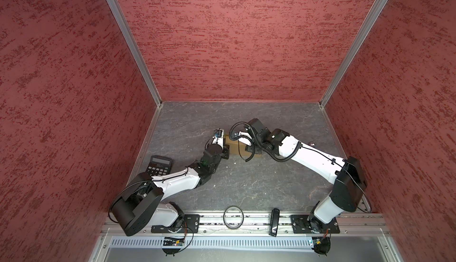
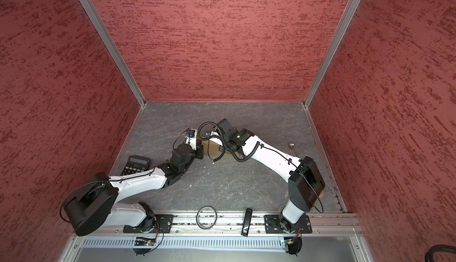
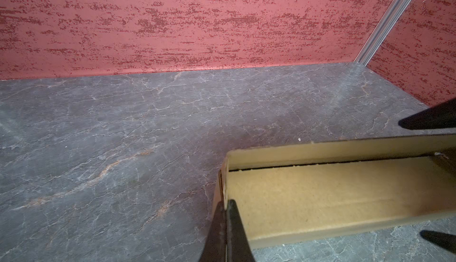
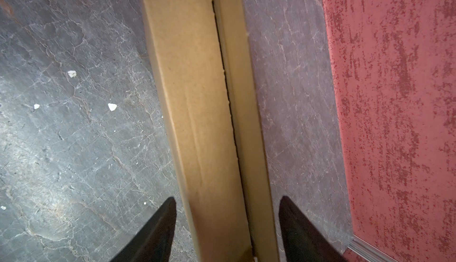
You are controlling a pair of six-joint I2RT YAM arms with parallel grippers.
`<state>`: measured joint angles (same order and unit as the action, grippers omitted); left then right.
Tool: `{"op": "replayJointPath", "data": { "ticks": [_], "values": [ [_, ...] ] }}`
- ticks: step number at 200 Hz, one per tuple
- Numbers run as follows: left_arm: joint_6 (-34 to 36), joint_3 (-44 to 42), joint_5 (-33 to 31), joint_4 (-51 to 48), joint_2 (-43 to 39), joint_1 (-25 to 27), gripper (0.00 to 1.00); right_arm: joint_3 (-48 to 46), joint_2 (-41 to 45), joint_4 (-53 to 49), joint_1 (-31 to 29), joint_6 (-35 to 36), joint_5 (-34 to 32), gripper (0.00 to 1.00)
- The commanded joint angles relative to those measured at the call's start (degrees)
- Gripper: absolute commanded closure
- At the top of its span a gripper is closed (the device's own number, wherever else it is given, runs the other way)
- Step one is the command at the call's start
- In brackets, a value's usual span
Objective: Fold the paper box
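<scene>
Your paper box stands mid-counter, pinched at one end
Your left gripper clamps its end wall; your right gripper straddles it, jaws apart

A tan box is seen near the middle of the tabletop. The left gripper is set at its left end and the right gripper at its right end; the left jaws are shut on the box wall, the right jaws are apart. A black calculator is laid by the left edge, partly covered by the left arm. A ring and a black bar are placed on the rail along the near edge.
</scene>
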<state>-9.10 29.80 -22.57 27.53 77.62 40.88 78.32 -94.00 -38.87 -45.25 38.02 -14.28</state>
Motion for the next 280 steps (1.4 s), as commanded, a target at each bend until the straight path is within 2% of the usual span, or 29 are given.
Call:
{"op": "replayJointPath", "data": {
  "ticks": [1,65,122,183,207,280],
  "values": [
    [1.1,-2.5,4.9,-13.6,3.2,0.9,0.98,-1.2,-0.4,1.7,-0.4,-0.2,-1.1,0.33],
    [1.1,-2.3,4.9,-13.8,3.2,0.9,0.98,-1.9,-1.3,2.5,-0.4,-0.5,-0.9,0.35],
    [1.1,-2.1,5.0,-13.9,3.6,1.0,0.98,-3.1,-1.1,3.5,-0.5,-1.9,-0.4,0.53],
    [1.1,-1.9,5.0,-14.1,4.1,1.1,0.98,-6.4,-0.1,7.3,-1.4,-4.1,-1.0,0.62],
    [0.9,-1.6,4.8,-14.5,4.3,1.2,0.98,-8.6,0.5,9.6,-1.7,-7.0,-1.1,0.65],
    [-0.3,-2.4,3.8,-16.5,1.3,1.3,0.82,-9.9,0.2,11.6,-2.0,-8.8,-1.8,0.66]
  ]
}}
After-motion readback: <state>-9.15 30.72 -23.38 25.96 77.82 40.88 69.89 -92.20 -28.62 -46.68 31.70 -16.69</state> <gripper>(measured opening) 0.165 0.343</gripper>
